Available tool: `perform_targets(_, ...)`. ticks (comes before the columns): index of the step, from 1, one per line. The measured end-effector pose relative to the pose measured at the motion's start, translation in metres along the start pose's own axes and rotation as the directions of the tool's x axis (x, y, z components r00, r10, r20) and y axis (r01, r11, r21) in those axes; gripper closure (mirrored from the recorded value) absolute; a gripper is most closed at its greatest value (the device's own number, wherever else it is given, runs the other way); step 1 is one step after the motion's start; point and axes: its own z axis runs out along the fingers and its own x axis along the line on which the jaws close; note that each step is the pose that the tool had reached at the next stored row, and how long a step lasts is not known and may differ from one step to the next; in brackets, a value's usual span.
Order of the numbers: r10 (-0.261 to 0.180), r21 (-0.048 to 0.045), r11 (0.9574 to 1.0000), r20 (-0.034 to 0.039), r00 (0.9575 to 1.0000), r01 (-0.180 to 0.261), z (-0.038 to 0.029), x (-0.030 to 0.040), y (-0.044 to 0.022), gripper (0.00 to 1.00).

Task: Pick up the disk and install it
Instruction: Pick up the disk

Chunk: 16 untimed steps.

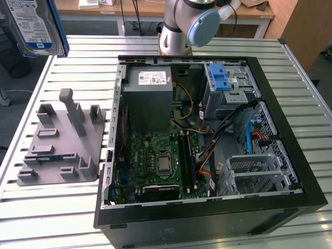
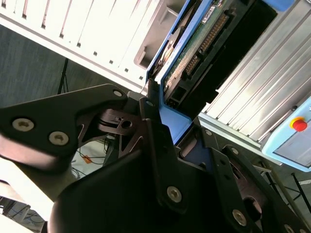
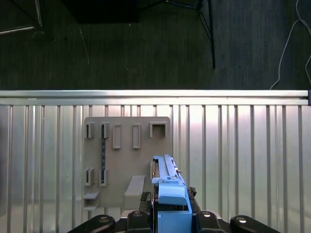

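Disk (image 1: 35,25) cut off at the exterior view's upper left corner, gripper (image 3: 168,199) clamped on its blue rails, contact faces hidden behind the disk body.

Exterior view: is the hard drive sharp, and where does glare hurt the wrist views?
In the exterior view the silver hard drive with blue plastic side rails sits close to the lens, cropped and slightly soft; in the first wrist view glare whitens the edge of the slatted metal table; in the second wrist view the black gripper is dark, slats behind it blown out.
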Motion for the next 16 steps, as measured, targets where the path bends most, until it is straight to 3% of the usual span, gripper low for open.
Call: perform_targets(16,0.0,0.0,1.0,0.0,1.0,0.0,-0.0001,-0.0001,-0.0058,0.64)
